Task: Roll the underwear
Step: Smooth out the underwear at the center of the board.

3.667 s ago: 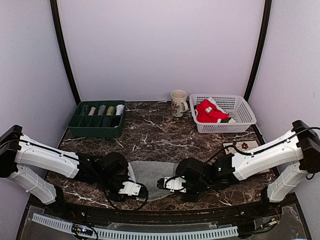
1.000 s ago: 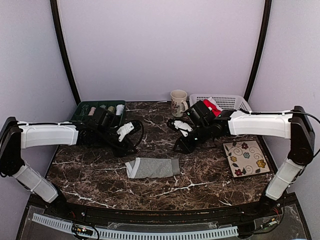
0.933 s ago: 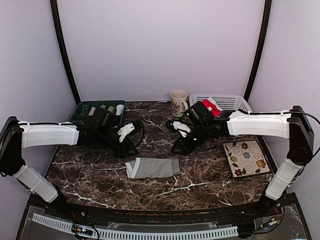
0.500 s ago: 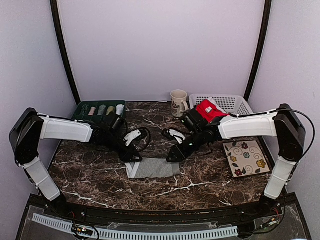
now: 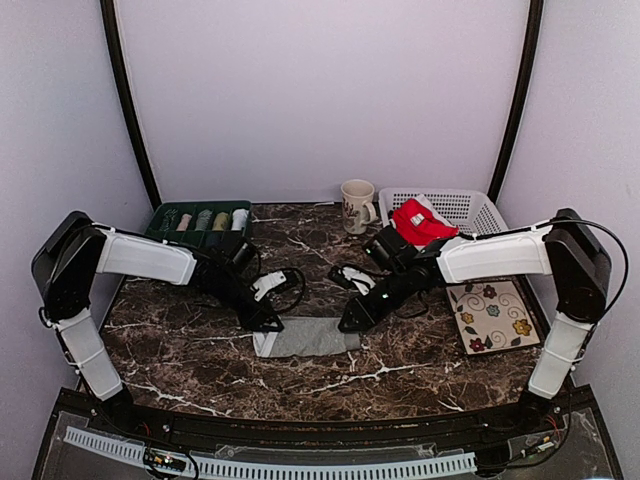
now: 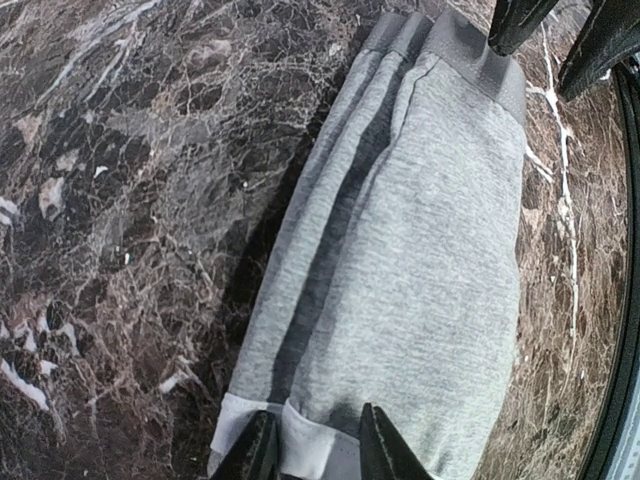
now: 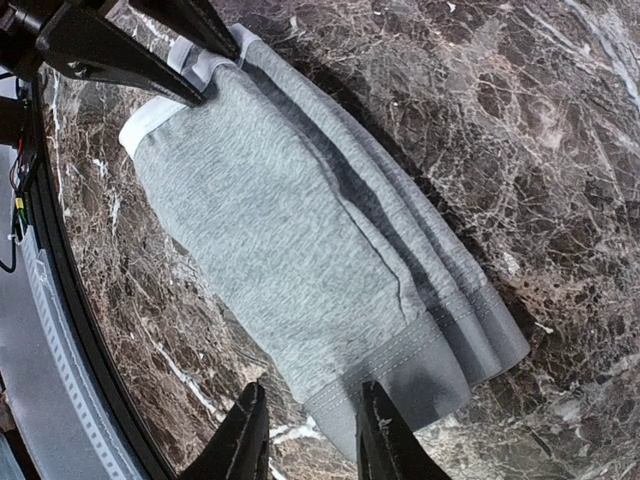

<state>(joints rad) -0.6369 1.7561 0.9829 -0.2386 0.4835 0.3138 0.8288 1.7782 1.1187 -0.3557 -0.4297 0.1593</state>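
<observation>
The grey underwear [image 5: 305,337] lies folded into a flat strip on the marble table [image 5: 200,355]. My left gripper [image 5: 268,322] is down at its left end. In the left wrist view its jaws [image 6: 315,450] stand open, tips resting on the cloth [image 6: 420,230] either side of the white waistband. My right gripper [image 5: 347,322] is at the right end. Seen from the right wrist, it [image 7: 310,435] is open too: one fingertip [image 7: 380,440] is on the dark hem of the cloth [image 7: 290,230], the other over bare marble. Red underwear [image 5: 420,220] sits in the basket.
A green divided tray [image 5: 196,250] holding rolled cloths stands at the back left. A mug [image 5: 356,205] and a white basket [image 5: 475,230] stand at the back right. A flowered mat [image 5: 493,315] lies right of the grey strip.
Both grippers have come forward and down from behind the grey strip to its two ends, and their jaws have narrowed. The strip itself lies where it did.
</observation>
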